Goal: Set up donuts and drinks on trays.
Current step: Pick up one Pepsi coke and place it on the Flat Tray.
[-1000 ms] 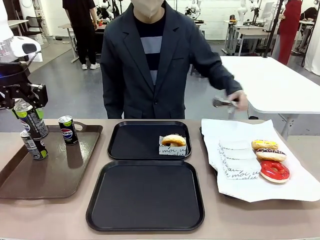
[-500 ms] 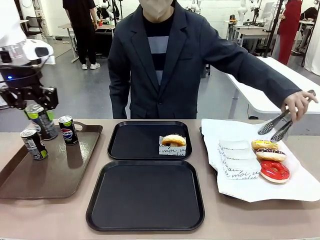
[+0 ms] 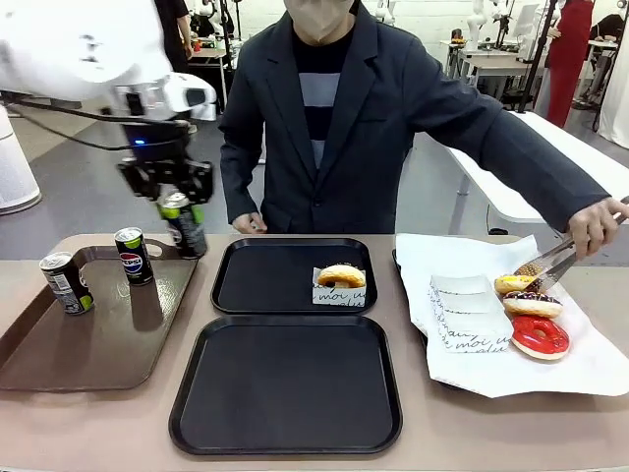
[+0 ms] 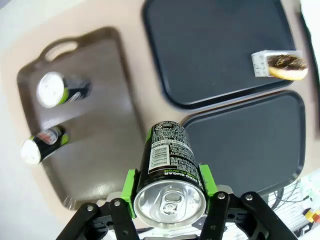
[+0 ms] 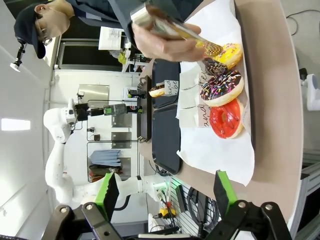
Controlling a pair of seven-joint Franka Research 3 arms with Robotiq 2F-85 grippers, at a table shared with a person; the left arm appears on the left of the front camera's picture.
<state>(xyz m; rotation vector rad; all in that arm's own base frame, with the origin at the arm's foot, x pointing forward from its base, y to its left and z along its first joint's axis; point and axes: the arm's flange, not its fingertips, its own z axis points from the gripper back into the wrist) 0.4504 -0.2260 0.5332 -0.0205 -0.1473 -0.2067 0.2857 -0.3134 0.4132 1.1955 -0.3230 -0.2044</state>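
Clamped between the left gripper's [image 4: 169, 186] jaws, the held can [image 4: 167, 160] hid its own base and one corner of the nearer black tray [image 4: 250, 145]. The fine print on its label was too small to read. Farther beyond the jaws, the farther black tray [image 4: 210, 50] ran off the top edge. Off to one side of the jaws, a can [image 4: 62, 90] and a second can [image 4: 42, 145] showed blurred, their markings unreadable. Ahead of the right gripper's [image 5: 165, 192] jaws, the person's hand [image 5: 160, 42] was blurred, its arm cut by the top edge, and the tongs [image 5: 197, 45] covered part of the yellow donut [image 5: 230, 54].
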